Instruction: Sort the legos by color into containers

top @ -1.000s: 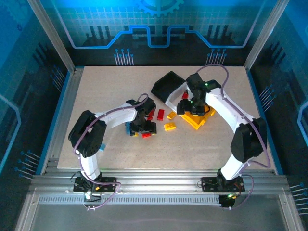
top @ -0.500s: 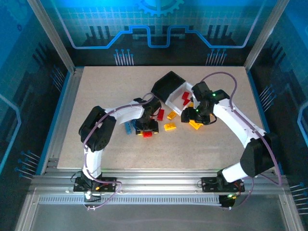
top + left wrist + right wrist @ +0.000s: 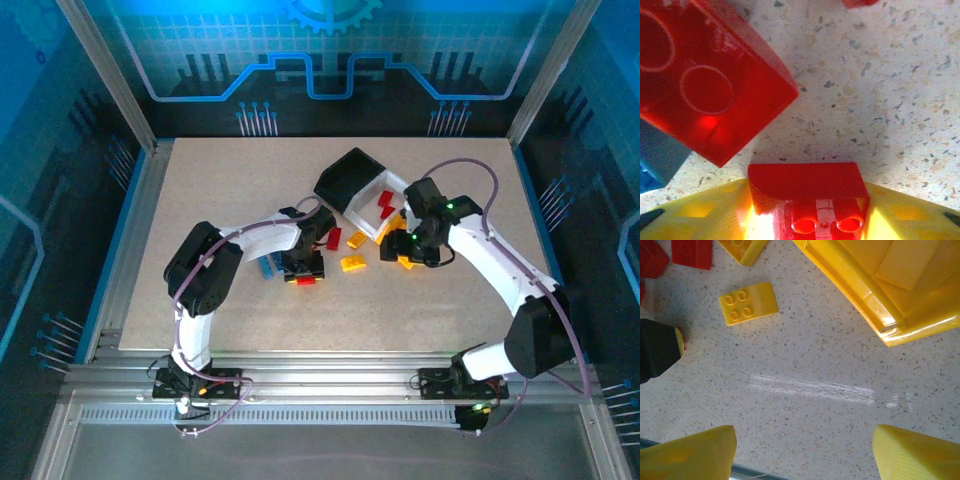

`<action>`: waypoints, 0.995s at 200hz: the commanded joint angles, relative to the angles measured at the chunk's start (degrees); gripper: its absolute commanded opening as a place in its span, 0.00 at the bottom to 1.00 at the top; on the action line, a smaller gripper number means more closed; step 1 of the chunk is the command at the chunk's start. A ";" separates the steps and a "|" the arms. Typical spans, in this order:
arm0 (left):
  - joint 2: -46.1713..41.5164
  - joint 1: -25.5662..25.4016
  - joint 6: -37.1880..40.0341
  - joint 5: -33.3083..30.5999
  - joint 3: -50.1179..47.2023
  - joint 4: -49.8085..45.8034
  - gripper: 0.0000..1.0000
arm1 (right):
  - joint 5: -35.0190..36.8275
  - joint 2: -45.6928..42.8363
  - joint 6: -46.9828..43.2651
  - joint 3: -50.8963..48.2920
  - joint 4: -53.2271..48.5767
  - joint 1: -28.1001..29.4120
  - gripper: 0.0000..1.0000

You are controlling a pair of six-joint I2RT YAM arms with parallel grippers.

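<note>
Your left jaws are closing on a small red brick (image 3: 805,182) on the table (image 3: 880,100), a larger red brick (image 3: 705,75) just beside it; a shallow hold could let it twist free on the lift. Your right jaws stand wide and empty beside the yellow bin (image 3: 875,305).

In the left wrist view a large red brick (image 3: 705,80) runs off the top and left edges, a blue brick (image 3: 657,160) off the left edge, and a small red brick (image 3: 807,192) off the bottom. Whether the blurred yellow fingers (image 3: 690,215) flanking it press it cannot be told. In the right wrist view the yellow bin (image 3: 850,270) is cut by the top and right edges.
</note>
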 commanded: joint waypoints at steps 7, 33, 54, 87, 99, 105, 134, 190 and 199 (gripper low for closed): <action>1.12 -1.04 0.49 5.62 0.65 0.69 0.48 | 0.39 -3.45 0.25 -0.84 -0.95 -0.76 0.73; -0.14 -1.11 1.49 8.08 2.23 0.39 0.48 | 0.58 -6.29 0.34 -2.06 -2.03 -2.54 0.73; -1.90 -0.67 0.84 10.40 3.75 1.18 0.48 | -0.01 -9.19 0.21 -3.88 -2.74 -4.98 0.73; -1.41 0.44 -2.83 15.84 10.70 4.57 0.48 | -2.77 -13.46 0.70 -7.91 -3.08 -9.42 0.73; 0.68 0.56 -4.16 17.34 15.33 5.01 0.47 | -4.08 -14.65 1.32 -9.07 -2.81 -10.26 0.73; 1.97 0.60 -4.69 17.92 18.06 5.15 0.47 | -4.77 -15.11 1.68 -9.60 -2.56 -10.58 0.73; 10.30 0.68 -7.03 19.94 31.97 4.77 0.48 | -6.27 -16.08 2.62 -10.61 -2.29 -11.07 0.73; 29.50 1.03 -8.55 20.31 60.50 0.98 0.48 | -6.45 -18.39 3.37 -9.94 -2.60 -11.50 0.72; 31.83 1.09 -8.72 20.07 64.15 0.35 0.49 | -6.54 -18.80 3.36 -9.85 -2.71 -11.49 0.72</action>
